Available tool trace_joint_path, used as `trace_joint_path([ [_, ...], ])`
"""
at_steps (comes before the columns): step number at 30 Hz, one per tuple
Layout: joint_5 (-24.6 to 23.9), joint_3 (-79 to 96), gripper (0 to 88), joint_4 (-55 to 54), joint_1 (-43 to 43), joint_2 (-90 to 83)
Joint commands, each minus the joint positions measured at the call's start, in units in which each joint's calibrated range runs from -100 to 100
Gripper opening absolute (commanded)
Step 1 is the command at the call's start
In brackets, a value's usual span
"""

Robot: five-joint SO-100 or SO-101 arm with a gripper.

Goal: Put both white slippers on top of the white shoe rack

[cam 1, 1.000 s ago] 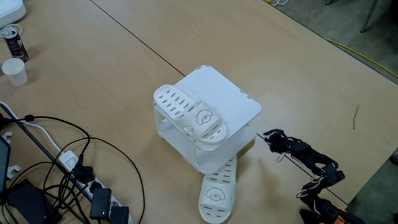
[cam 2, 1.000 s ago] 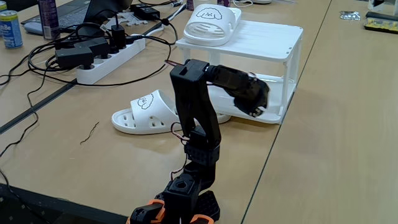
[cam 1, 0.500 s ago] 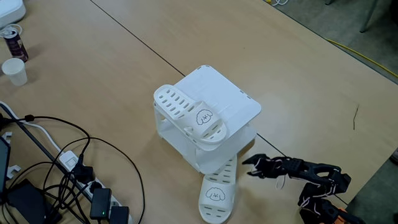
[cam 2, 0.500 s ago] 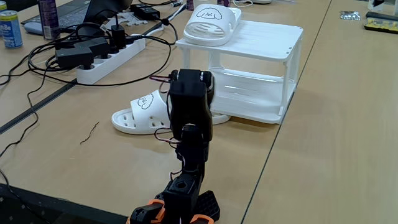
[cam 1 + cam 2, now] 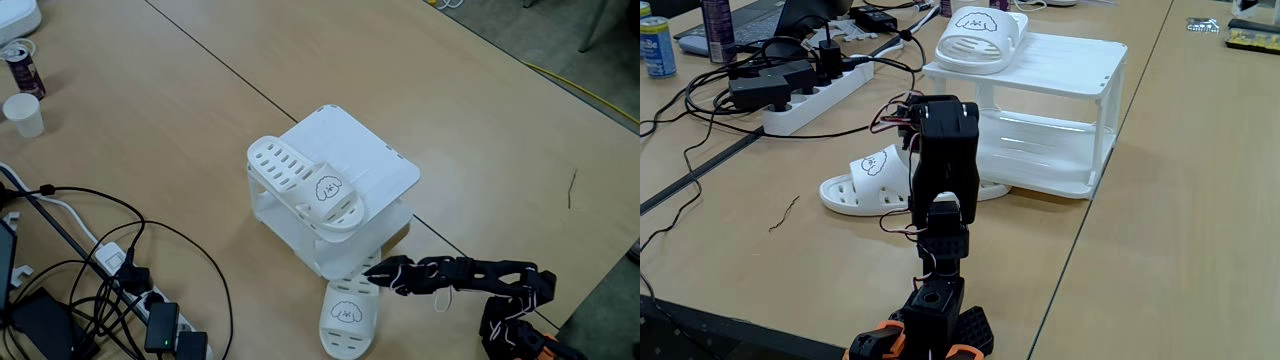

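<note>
One slipper [image 5: 310,186] sits atop my rack [image 5: 380,165], mid-frame; my gripper [image 5: 378,275] reaches the floor slipper [image 5: 350,312], jaw state unclear.

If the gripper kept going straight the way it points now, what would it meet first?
Most likely the slipper on the table. In a fixed view the gripper reaches low toward its heel end, beside the shoe rack. Depth is unclear, so it could brush the rack's base instead.

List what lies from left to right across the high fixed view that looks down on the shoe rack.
Paper cup → power strip → slipper on the rack → white shoe rack → gripper → thin dark wire scrap.
</note>
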Motion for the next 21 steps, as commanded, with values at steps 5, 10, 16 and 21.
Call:
trace_joint_path([
  [5, 0.5, -8.5, 0.8, -0.6, 0.2, 8.0],
  [10, 0.5, -13.9, 0.8, -0.6, 0.2, 13.8],
  [16, 0.5, -15.9, 0.8, -0.6, -1.6, 17.4],
  [21, 0.5, -15.3, 0.8, -0.6, -5.1, 17.6],
])
